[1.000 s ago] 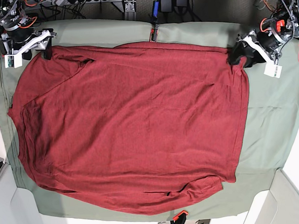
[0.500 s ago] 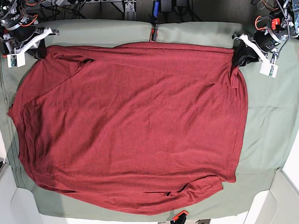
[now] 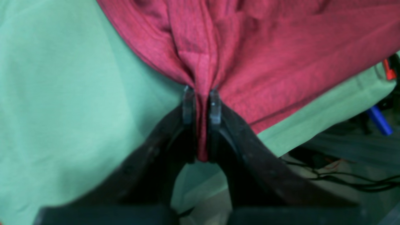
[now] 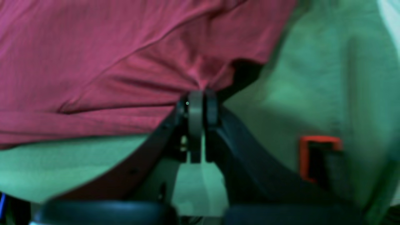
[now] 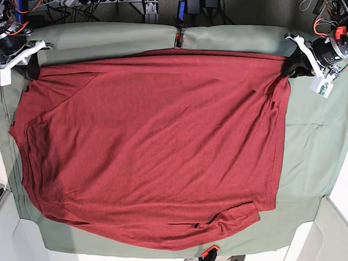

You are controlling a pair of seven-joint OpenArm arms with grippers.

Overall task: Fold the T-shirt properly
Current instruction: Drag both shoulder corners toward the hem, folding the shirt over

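Base view, upper left: right gripper (image 5: 29, 68), jaws pinching a corner of the T-shirt (image 5: 151, 149). Shirt lies spread flat across the middle of the frame on the green cover (image 5: 316, 133) over the surface, top edge pulled taut. Upper right: left gripper (image 5: 292, 70), jaws clamped on a bunched fold of the other corner.

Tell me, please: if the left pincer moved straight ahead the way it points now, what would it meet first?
The T-shirt itself. The left pincer is already shut on a bunched fold, and more red cloth lies directly ahead over the green table cover. Depth is unclear.
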